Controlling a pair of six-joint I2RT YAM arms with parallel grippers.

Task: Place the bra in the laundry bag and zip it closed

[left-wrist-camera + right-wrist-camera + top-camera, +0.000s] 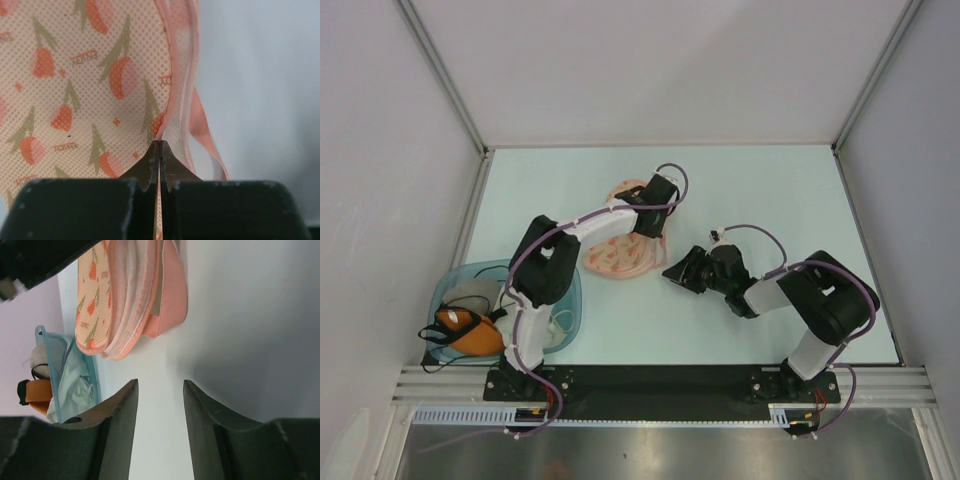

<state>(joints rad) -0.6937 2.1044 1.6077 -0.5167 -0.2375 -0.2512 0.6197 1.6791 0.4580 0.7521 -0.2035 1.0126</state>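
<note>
The peach-pink laundry bag point(620, 255) lies mid-table, printed with orange-red shapes. My left gripper point(655, 228) is shut on the bag's edge at its right side; in the left wrist view point(159, 143) the jaws pinch the mesh rim of the bag point(75, 90). The orange bra point(475, 333) with black straps lies at the front left edge of the teal tub point(570, 310). My right gripper point(672, 271) is open and empty just right of the bag, low over the table. The right wrist view shows the bag point(115, 305), its pink strap, and the bra point(37, 390).
The translucent teal tub also holds a white garment point(480, 293), seen as well in the right wrist view point(75, 385). Grey walls and metal rails enclose the table on the left, right and back. A black base plate runs along the near edge.
</note>
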